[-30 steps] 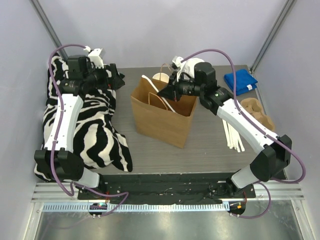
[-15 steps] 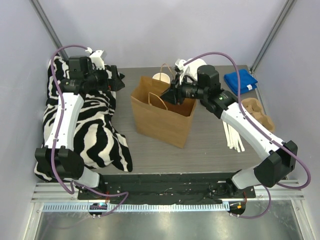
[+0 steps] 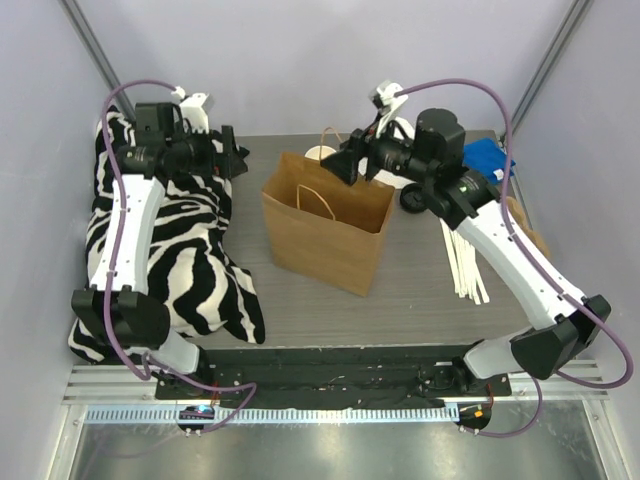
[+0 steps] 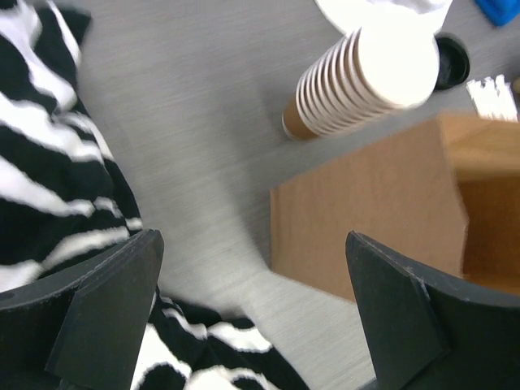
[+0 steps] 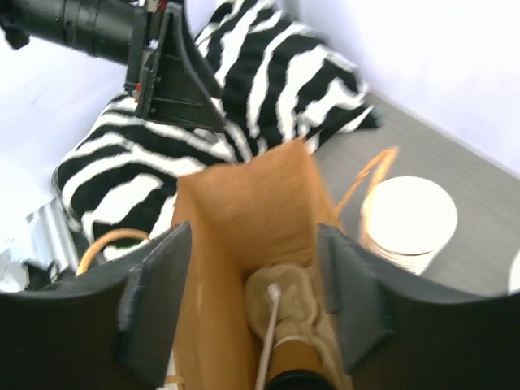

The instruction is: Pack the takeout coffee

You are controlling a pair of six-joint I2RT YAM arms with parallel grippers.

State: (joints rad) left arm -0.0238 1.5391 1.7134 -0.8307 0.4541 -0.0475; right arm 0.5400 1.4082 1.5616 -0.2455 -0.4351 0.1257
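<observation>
The takeout coffee [image 5: 294,361], a brown cup with a black lid, stands inside the open brown paper bag [image 3: 325,228] [image 5: 244,219], seen only in the right wrist view. It sits beside a pale pulp piece [image 5: 284,296] and a white straw [image 5: 268,341]. My right gripper [image 3: 350,166] [image 5: 252,296] hangs above the bag's far rim, open, with nothing between its fingers. My left gripper [image 3: 233,156] [image 4: 252,317] is open over the table left of the bag [image 4: 374,211], next to the zebra cloth.
A stack of lidless paper cups [image 3: 320,153] [image 4: 357,81] [image 5: 406,218] stands behind the bag. A black lid [image 3: 412,200], blue cloth [image 3: 483,160], white straws [image 3: 465,265] and a pulp carrier [image 3: 518,222] lie to the right. The zebra cloth [image 3: 180,240] covers the left.
My right gripper has opened and risen out of the bag, pulling back to the right; the coffee stays in the bag. The left arm has barely moved.
</observation>
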